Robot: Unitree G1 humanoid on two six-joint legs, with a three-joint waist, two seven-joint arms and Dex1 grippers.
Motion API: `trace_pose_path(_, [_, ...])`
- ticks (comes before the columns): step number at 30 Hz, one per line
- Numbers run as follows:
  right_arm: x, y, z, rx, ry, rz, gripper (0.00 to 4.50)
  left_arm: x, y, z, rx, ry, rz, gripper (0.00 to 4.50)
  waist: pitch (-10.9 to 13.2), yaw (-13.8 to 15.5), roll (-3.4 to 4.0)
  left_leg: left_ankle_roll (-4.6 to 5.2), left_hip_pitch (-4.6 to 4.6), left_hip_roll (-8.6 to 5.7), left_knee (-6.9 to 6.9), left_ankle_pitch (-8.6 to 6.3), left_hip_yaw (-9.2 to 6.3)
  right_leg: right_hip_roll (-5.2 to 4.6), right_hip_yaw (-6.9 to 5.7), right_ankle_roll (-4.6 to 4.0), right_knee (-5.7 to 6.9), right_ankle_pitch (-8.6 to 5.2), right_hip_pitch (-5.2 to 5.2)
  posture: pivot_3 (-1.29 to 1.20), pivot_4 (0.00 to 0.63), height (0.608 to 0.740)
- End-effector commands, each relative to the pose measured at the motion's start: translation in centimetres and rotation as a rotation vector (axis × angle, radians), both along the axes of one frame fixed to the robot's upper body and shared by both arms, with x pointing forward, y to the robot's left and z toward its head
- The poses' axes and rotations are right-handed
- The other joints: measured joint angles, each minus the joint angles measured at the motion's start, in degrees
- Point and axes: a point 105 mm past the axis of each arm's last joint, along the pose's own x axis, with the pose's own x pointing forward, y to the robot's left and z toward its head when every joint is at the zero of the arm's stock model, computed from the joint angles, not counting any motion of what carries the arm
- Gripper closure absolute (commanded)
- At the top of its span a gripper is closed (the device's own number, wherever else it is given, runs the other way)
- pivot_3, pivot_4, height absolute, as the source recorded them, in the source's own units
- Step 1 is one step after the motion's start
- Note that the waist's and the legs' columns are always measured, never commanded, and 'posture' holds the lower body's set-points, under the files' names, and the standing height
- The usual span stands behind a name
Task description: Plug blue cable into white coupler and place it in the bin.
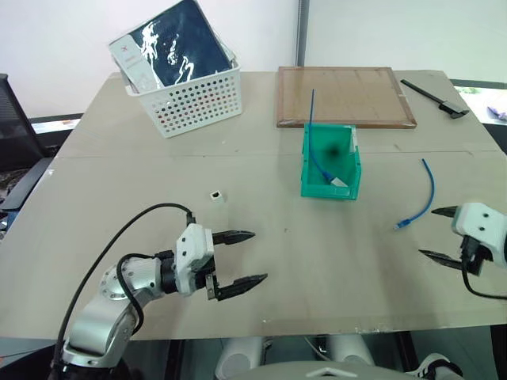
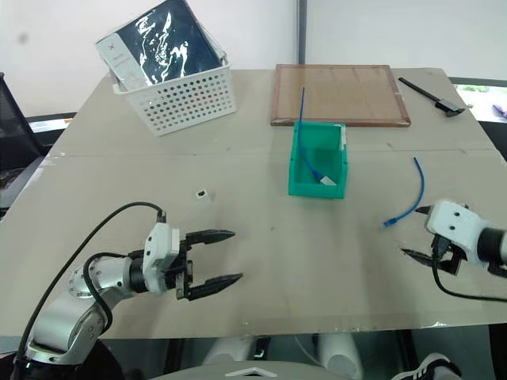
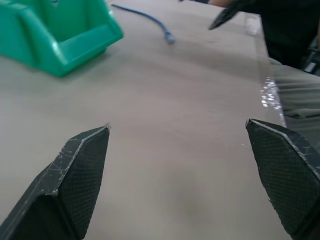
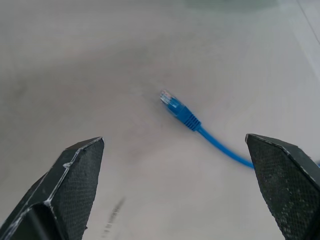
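Note:
A short blue cable point(image 1: 428, 192) lies loose on the table at the right, its clear plug point(image 4: 170, 101) pointing toward me. Just beside that plug, my right gripper point(image 1: 428, 233) stands open with nothing between its fingers. The tiny white coupler point(image 1: 215, 195) sits alone left of centre. Nearer the front edge and apart from the coupler, my left gripper point(image 1: 259, 256) is open and empty, pointing right. The green bin point(image 1: 326, 190) stands mid-table; another blue cable point(image 1: 311, 119) sticks out of it, with a small white piece point(image 1: 339, 182) at its lower end.
A white perforated basket point(image 1: 194, 99) holding a dark packet stands at the back left. A wooden board point(image 1: 344, 95) lies behind the bin, and a black tool point(image 1: 434, 96) at the back right. The table's front edge runs just below both grippers.

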Motion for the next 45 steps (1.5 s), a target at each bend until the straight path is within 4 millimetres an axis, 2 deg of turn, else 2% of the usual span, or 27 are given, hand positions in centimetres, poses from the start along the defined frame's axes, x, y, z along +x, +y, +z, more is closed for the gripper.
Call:
trace_pose_path(1, [1.1,-0.2,0.4,-0.066,0.008,0.081,0.65,-0.6,-0.8,1.1,-0.003,-0.063,-0.054,0.0,0.0,0.0,0.0,0.0,0.02,0.02,0.0,0.0,-0.01,0.01,-0.01,0.0,0.0,0.0,0.01,0.0,0.15,0.74])
trace_pose_path(2, [1.8,-0.1,0.4,-0.101,0.003,0.113,1.08,-0.6,-0.9,1.2,-0.002,-0.07,-0.054,0.0,0.0,0.1,0.0,0.0,0.0,0.02,0.0,0.0,-0.01,0.01,-0.01,-0.01,0.01,0.0,-0.01,0.0,0.15,0.74])
trace_pose_path(12, [5.2,0.7,-1.9,-0.263,0.081,0.297,1.08,-0.6,-1.5,2.0,-0.005,-0.111,-0.061,0.0,0.2,0.0,0.06,-0.01,-0.01,-0.01,-0.01,0.0,0.12,0.0,0.17,-0.04,0.0,0.03,-0.09,0.0,0.15,0.74])
trace_pose_path(15, [5.5,1.0,-2.9,-0.267,0.123,0.322,1.88,-0.7,-1.6,1.9,-0.008,-0.112,-0.054,0.0,0.2,-0.1,0.03,-0.01,0.01,-0.01,-0.01,0.0,0.16,0.01,0.22,-0.04,0.0,0.03,-0.09,0.0,0.15,0.74])
trace_pose_path(18, [5.9,1.2,-3.5,-0.265,0.142,0.324,3.18,-0.7,-1.6,1.8,-0.006,-0.113,-0.048,0.0,0.1,-0.5,-0.12,-0.01,0.05,0.01,-0.01,0.0,0.15,0.03,0.22,-0.09,0.02,0.07,-0.07,0.0,0.15,0.74])
trace_pose_path(20, [6.0,1.0,-3.7,-0.271,0.149,0.324,4.21,-0.7,-1.5,1.8,-0.004,-0.115,-0.045,0.0,0.1,-0.9,-0.18,0.0,0.12,0.03,0.0,0.0,0.16,0.04,0.23,-0.1,0.03,0.11,0.0,0.0,0.15,0.74])
trace_pose_path(21, [5.9,1.1,-3.6,-0.261,0.154,0.327,4.41,-0.7,-1.5,1.8,-0.004,-0.116,-0.043,0.0,0.1,-1.1,-0.18,0.0,0.12,0.03,0.01,0.0,0.16,0.04,0.24,-0.08,0.03,0.15,0.0,0.0,0.15,0.74])
trace_pose_path(24, [5.4,1.9,-3.1,-0.189,0.181,0.316,4.41,-0.6,-1.4,1.7,-0.004,-0.116,-0.033,0.0,0.1,-1.2,-0.18,0.01,0.19,0.03,0.06,0.01,0.19,0.05,0.3,-0.06,0.09,0.22,0.04,0.0,0.15,0.74])
trace_pose_path(25, [4.7,2.8,-2.7,-0.159,0.21,0.326,4.41,-0.6,-1.4,1.6,0.001,-0.117,-0.022,0.0,0.1,-1.2,-0.18,0.01,0.19,0.03,0.06,0.01,0.18,0.06,0.3,-0.07,0.1,0.22,0.04,0.0,0.15,0.74])
trace_pose_path(28, [2.8,6.4,-2.0,-0.076,0.266,0.365,4.41,0.0,-1.1,1.3,0.008,-0.118,0.032,0.0,0.1,-1.0,-0.15,0.0,0.09,0.04,0.0,0.0,0.05,0.06,0.22,-0.09,0.1,0.22,-0.05,0.0,0.15,0.74])
trace_pose_path(30, [2.1,9.2,-2.2,-0.064,0.267,0.392,4.41,0.5,-0.9,1.2,0.015,-0.126,0.072,0.0,0.1,-1.3,-0.1,0.0,0.0,0.06,-0.01,0.0,0.08,0.05,0.25,0.01,0.1,0.28,-0.19,0.0,0.15,0.74])
trace_pose_path(32, [1.8,11.0,-2.6,-0.066,0.27,0.405,4.41,0.9,-0.7,1.0,0.025,-0.136,0.091,0.0,0.1,-1.3,-0.1,-0.01,-0.01,0.08,-0.02,0.0,0.11,0.05,0.28,0.03,0.08,0.28,-0.21,0.0,0.15,0.74])
trace_pose_path(35, [3.5,16.9,-4.4,-0.092,0.209,0.431,4.41,1.0,-0.5,0.5,0.068,-0.112,0.063,0.0,0.1,-1.7,-0.24,-0.01,0.05,0.12,-0.01,-0.01,0.16,0.14,0.31,-0.04,0.1,0.23,-0.21,0.0,0.15,0.74])
trace_pose_path(38, [4.1,18.8,-5.2,-0.12,0.202,0.45,4.41,1.5,-0.2,0.3,0.103,-0.125,0.049,0.0,0.0,-1.4,-0.3,-0.08,0.1,0.23,0.0,0.03,0.12,0.36,0.28,-0.17,0.15,0.29,-0.21,0.0,0.15,0.74])
trace_pose_path(41, [5.1,19.5,-5.1,-0.103,0.144,0.447,3.49,2.2,-0.1,-0.1,0.143,-0.122,0.043,0.0,-0.1,-1.3,-0.45,-0.1,0.12,0.25,0.0,0.04,0.07,0.38,0.22,-0.16,0.14,0.32,-0.15,0.0,0.15,0.74])
trace_pose_path(42, [5.2,19.5,-5.0,-0.093,0.138,0.446,2.92,2.4,0.0,-0.3,0.158,-0.119,0.042,0.0,-0.1,-1.4,-0.49,-0.11,0.11,0.25,0.0,0.05,0.08,0.38,0.22,-0.15,0.13,0.33,-0.16,0.0,0.15,0.74])
trace_pose_path(45, [3.9,18.7,-2.7,0.028,0.117,0.442,1.69,3.4,-0.5,-0.4,0.175,-0.116,0.029,0.0,-0.1,-1.2,-0.47,-0.12,0.09,0.25,0.0,0.05,0.07,0.37,0.22,-0.13,0.12,0.35,-0.17,0.0,0.15,0.74])
